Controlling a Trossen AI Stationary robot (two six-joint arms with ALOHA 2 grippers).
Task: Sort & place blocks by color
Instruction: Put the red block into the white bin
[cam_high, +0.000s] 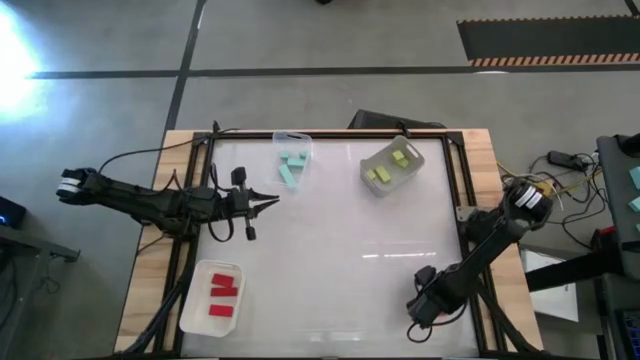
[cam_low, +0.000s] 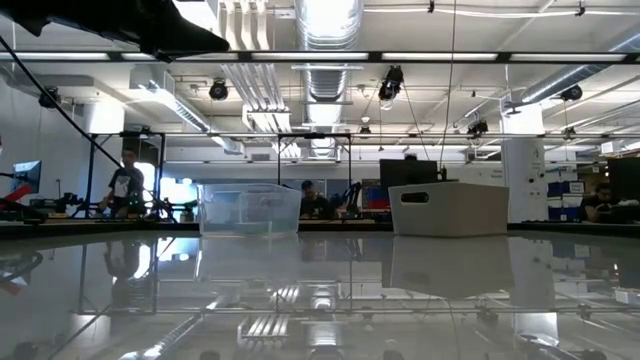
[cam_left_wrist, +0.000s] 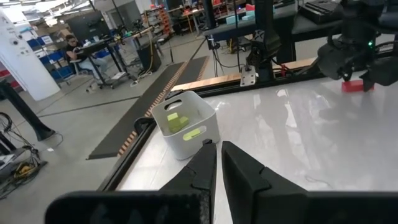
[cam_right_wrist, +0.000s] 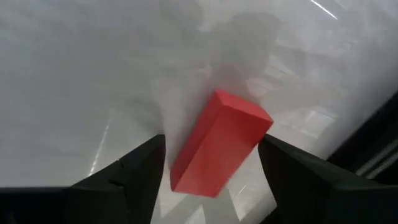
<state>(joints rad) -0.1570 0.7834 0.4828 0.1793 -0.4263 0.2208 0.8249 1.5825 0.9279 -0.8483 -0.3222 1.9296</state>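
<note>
In the right wrist view a red block (cam_right_wrist: 217, 146) lies on the white table between the open fingers of my right gripper (cam_right_wrist: 211, 171). That gripper (cam_high: 425, 300) is low over the table's near right part, and the left wrist view shows the block (cam_left_wrist: 356, 85) under it. My left gripper (cam_high: 272, 200) is shut and holds nothing. It hovers left of centre, pointing toward the table's right side. Mint-teal blocks (cam_high: 293, 165) lie in the far-centre tray, yellow-green blocks (cam_high: 390, 168) in the tray to its right, and red blocks (cam_high: 224, 293) in the near-left tray. My right gripper comes at the red block (cam_right_wrist: 186, 174) from above, slanting, with one finger (cam_right_wrist: 140, 171) on each long side. The gaps are very small, and I cannot tell whether either finger touches it. The block rests on the table.
Three trays stand on the table: a clear one far centre (cam_high: 281, 138), a grey one far right (cam_high: 369, 178) and a white one near left (cam_high: 192, 310). The low view shows the two far trays (cam_low: 250, 210) (cam_low: 450, 208). A black frame borders the white surface. People and workbenches are in the room beyond.
</note>
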